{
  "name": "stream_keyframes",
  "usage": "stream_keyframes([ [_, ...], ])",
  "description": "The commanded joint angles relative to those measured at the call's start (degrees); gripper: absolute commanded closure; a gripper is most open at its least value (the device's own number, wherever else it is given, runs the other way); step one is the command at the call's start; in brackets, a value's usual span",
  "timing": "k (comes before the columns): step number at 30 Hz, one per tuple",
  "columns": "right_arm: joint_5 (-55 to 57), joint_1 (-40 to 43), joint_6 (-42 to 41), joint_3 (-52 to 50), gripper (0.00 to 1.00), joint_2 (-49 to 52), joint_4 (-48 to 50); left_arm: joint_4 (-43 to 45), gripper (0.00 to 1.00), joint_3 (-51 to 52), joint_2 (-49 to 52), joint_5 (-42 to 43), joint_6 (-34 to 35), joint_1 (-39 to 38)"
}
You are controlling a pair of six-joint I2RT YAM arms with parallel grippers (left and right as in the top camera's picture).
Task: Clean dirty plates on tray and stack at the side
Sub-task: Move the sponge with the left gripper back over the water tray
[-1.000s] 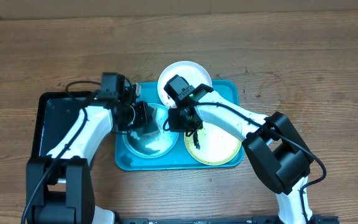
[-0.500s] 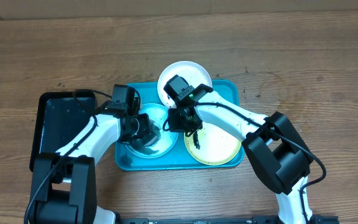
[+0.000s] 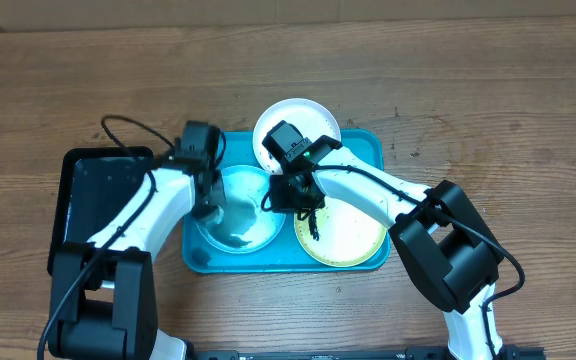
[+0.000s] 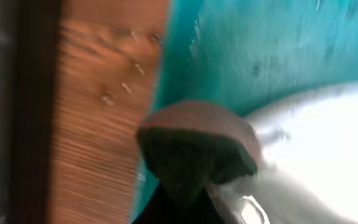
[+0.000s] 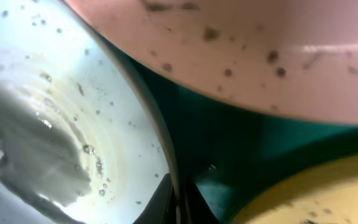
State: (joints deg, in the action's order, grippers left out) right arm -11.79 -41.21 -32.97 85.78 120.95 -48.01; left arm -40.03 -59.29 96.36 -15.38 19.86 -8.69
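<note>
Now the left gripper (image 4: 181,204), clenched on a green-faced sponge (image 4: 194,155), has swept from the middle of the light blue plate (image 3: 243,228) to the plate's left rim (a scrubbing stroke, probably; a wet film remains). Across the plate from it, the right gripper (image 5: 179,202) pinches the opposite rim, steadying the plate on the tray (image 3: 368,145). Beyond that gripper, the yellow-green plate (image 3: 353,235) and white plate (image 3: 313,118) look uncleaned. A black tray (image 3: 88,200) lies to the left gripper's left.
</note>
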Motion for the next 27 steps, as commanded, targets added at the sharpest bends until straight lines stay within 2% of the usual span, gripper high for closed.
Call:
stream_keyframes([
  [1, 1.7, 0.46, 0.61, -0.33, 0.96, 0.04, -0.55, -2.29, 0.96, -7.26, -0.5, -3.32, -0.52, 0.85],
  [7, 1.66, 0.42, 0.7, 0.28, 0.96, 0.04, -0.7, -8.57, 0.96, -15.65, -3.13, 6.78, -0.35, 3.08],
  [15, 1.31, 0.42, 4.98, 5.44, 0.96, -0.07, -5.29, -14.56, 0.96, -16.81, -6.32, 18.1, 1.18, 16.98],
  [20, 1.79, 0.39, 10.36, 11.61, 0.96, -0.17, -9.35, -18.6, 0.96, -16.37, -5.62, 18.32, 1.16, 24.04],
  [27, 10.25, 0.31, 12.07, 21.9, 0.96, -0.2, -19.21, -17.18, 0.96, -13.38, -5.55, 17.84, 1.16, 27.71],
])
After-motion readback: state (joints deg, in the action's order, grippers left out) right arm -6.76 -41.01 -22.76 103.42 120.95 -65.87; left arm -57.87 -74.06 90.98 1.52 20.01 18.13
